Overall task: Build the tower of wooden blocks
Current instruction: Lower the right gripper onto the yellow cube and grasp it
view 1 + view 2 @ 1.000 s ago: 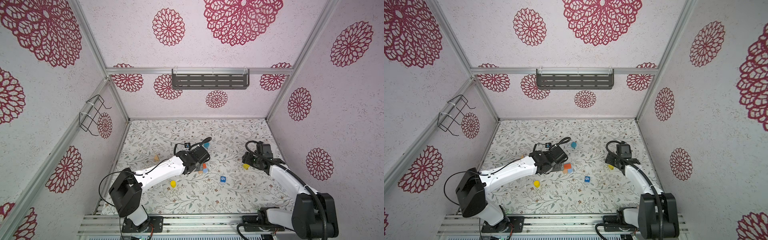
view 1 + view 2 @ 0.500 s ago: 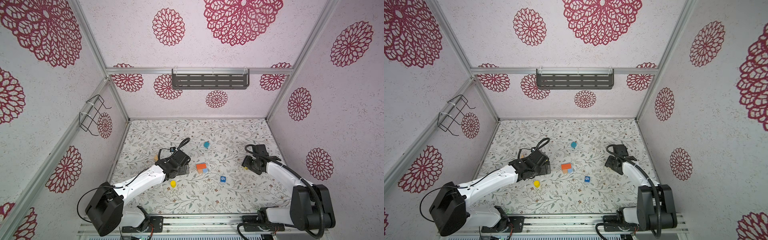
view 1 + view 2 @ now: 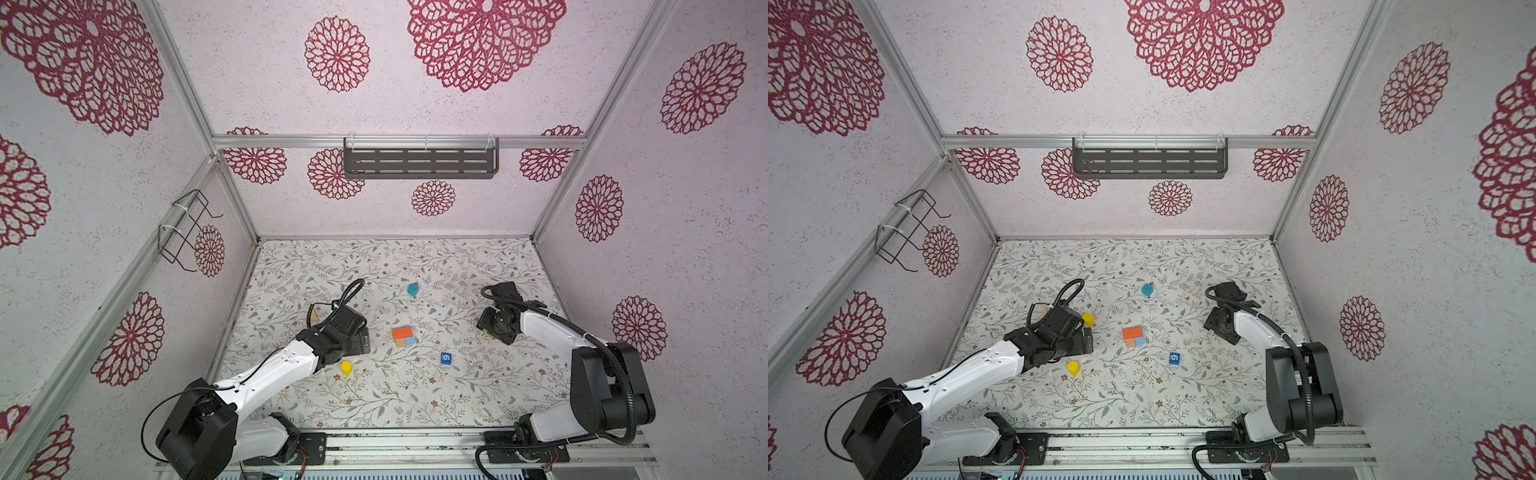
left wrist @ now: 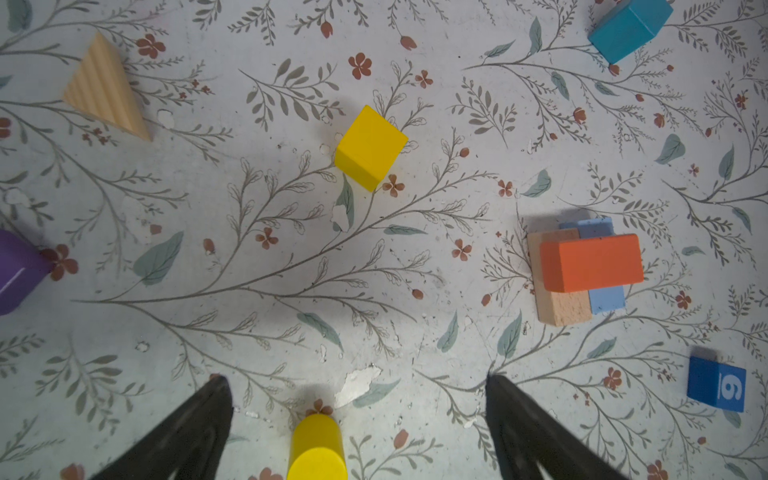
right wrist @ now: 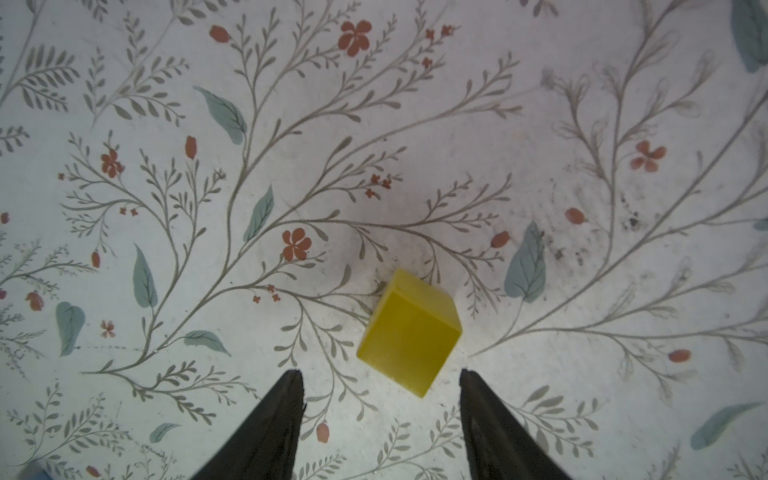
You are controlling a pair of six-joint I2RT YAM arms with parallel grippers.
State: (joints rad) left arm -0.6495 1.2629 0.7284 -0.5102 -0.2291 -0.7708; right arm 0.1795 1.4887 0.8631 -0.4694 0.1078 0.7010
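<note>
Floral-print tabletop [image 3: 374, 399] inside a pink cell with red rosette walls, seen from above. Near the middle, the wood block tower [image 3: 403, 336], only two layers high: orange brick [image 4: 592, 262] flat on top, long axis running side to side in both top views; beneath it, tan brick [image 4: 561, 307] and light blue brick [image 4: 606, 297] side by side and touching, long axes crosswise to the orange one, pointing toward the front rail. Appears set toward the far ends of the lower pair, near ends left bare.

At left, the left end effector [image 4: 356, 379] spread wide, pinching nothing, held above an upright yellow cylinder [image 4: 318, 446], apart from the tower. At right, the right end effector [image 5: 380, 372] parted and empty, right at a yellow cube [image 5: 409, 332], well apart from the tower. Cube turned corner-on to the fingers [image 5: 274, 428], one corner poking between the tips.

Likely trouble: closing on corners instead of flat faces, twisting or squirting the cube away. Later, setting a block on the off-centre orange brick and tipping or sliding it off. Also nudging the cylinder over and sending it rolling. Loose nearby: second yellow cube [image 4: 370, 147], blue numbered cube [image 4: 717, 384], teal block [image 4: 629, 27].
</note>
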